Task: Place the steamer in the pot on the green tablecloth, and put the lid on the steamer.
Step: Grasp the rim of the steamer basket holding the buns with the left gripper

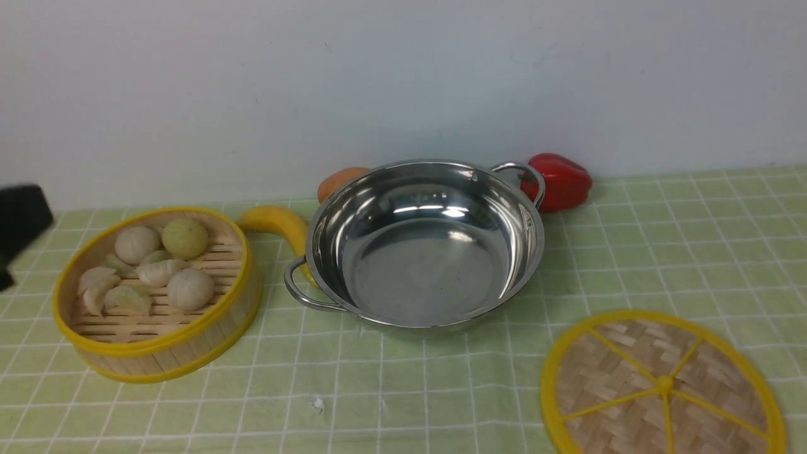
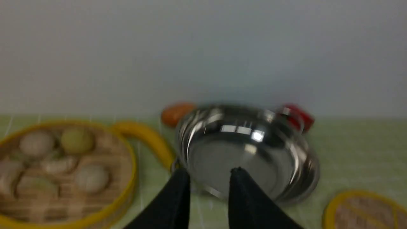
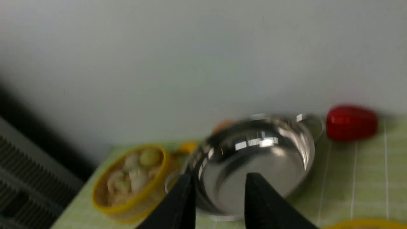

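Observation:
The steamer (image 1: pixel 189 353), holding white and pale green dumplings (image 1: pixel 189 288), stands on the green tablecloth (image 1: pixel 662 239) at the left. The empty pot (image 1: pixel 429 265) stands in the middle, apart from the steamer. The lid (image 1: pixel 662 384) lies flat at the front right. My left gripper (image 2: pixel 210 170) is open and empty, held back from the pot (image 2: pixel 244 156), with the steamer (image 2: pixel 130 178) to one side. My right gripper (image 3: pixel 219 175) is open and empty, also facing the pot (image 3: pixel 254 165). A black part of the left arm (image 1: pixel 19 221) shows at the far left edge.
A banana (image 1: pixel 277 224) lies between the steamer and the pot, touching the pot's near handle. An orange fruit (image 1: pixel 340 180) and a red pepper (image 1: pixel 561 180) sit behind the pot against the white wall. A small white scrap (image 1: pixel 317 403) lies on the cloth.

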You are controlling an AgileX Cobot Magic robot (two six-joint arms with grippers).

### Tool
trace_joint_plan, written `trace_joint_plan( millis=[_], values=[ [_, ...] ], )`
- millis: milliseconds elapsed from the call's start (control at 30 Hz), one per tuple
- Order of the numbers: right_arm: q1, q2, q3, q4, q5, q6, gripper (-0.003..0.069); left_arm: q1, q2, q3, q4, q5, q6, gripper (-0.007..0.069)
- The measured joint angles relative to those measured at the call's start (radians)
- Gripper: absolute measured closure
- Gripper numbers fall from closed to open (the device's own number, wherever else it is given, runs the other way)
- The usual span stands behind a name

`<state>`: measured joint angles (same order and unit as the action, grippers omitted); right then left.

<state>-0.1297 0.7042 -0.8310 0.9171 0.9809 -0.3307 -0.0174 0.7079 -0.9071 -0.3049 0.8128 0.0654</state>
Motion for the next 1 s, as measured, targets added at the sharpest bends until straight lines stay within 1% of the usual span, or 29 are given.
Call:
trace_joint_plan(
  millis=[33,67,100,133,200,233,267,300,333,367,400,433,500,533,600,667,700,833,1000],
  values=[
    [0.000,0.044,-0.008,-0.077,0.044,0.038,0.0419,0.000,0.062,-0.028,0.050,0.066,-0.044,0.0448],
    [0.000,0.051,-0.008,-0.077,0.049,0.043,0.0419,0.000,0.072,-0.032,0.060,0.075,-0.053,0.0448],
    [0.000,0.105,-0.009,-0.185,0.083,0.086,0.0419,0.000,0.150,-0.058,0.147,0.138,-0.125,0.0448],
    [0.000,0.124,-0.009,-0.233,0.098,0.106,0.0419,0.000,0.197,-0.069,0.213,0.158,-0.173,0.0448],
    [0.000,0.165,-0.009,-0.351,0.114,0.155,0.0419,0.025,0.307,-0.080,0.371,0.164,-0.286,0.0448],
    [0.000,0.168,-0.009,-0.351,0.115,0.158,0.0419,0.029,0.308,-0.080,0.383,0.164,-0.295,0.0448],
    [0.000,0.178,-0.009,-0.380,0.116,0.166,0.0419,0.043,0.346,-0.081,0.415,0.160,-0.320,0.0448],
    [0.000,0.194,-0.009,-0.431,0.118,0.182,0.0419,0.105,0.432,-0.084,0.484,0.132,-0.381,0.0444],
    [0.000,0.195,-0.009,-0.441,0.118,0.183,0.0419,0.135,0.481,-0.087,0.492,0.120,-0.398,0.0442],
    [0.000,0.196,-0.009,-0.441,0.118,0.183,0.0419,0.143,0.481,-0.087,0.494,0.111,-0.400,0.0441],
    [0.000,0.197,-0.009,-0.448,0.118,0.186,0.0419,0.196,0.550,-0.096,0.484,0.090,-0.406,0.0433],
    [0.003,0.197,-0.009,-0.448,0.118,0.187,0.0419,0.224,0.599,-0.108,0.470,0.081,-0.398,0.0429],
    [0.013,0.197,-0.009,-0.448,0.118,0.188,0.0419,0.290,0.704,-0.148,0.418,0.072,-0.342,0.0415],
    [0.014,0.197,-0.009,-0.448,0.118,0.188,0.0419,0.304,0.723,-0.157,0.411,0.071,-0.331,0.0412],
    [0.029,0.197,-0.009,-0.447,0.118,0.188,0.0419,0.340,0.826,-0.216,0.381,0.066,-0.264,0.0396],
    [0.043,0.197,-0.009,-0.447,0.118,0.188,0.0419,0.356,0.907,-0.268,0.377,0.056,-0.223,0.0380],
    [0.043,0.197,-0.009,-0.446,0.118,0.188,0.0419,0.356,0.907,-0.274,0.377,0.056,-0.223,0.0380],
    [0.058,0.197,-0.009,-0.445,0.118,0.188,0.0419,0.360,1.047,-0.392,0.373,0.027,-0.204,0.0371],
    [0.059,0.197,-0.009,-0.446,0.118,0.188,0.0419,0.360,1.123,-0.458,0.369,0.005,-0.186,0.0371]
  ],
)
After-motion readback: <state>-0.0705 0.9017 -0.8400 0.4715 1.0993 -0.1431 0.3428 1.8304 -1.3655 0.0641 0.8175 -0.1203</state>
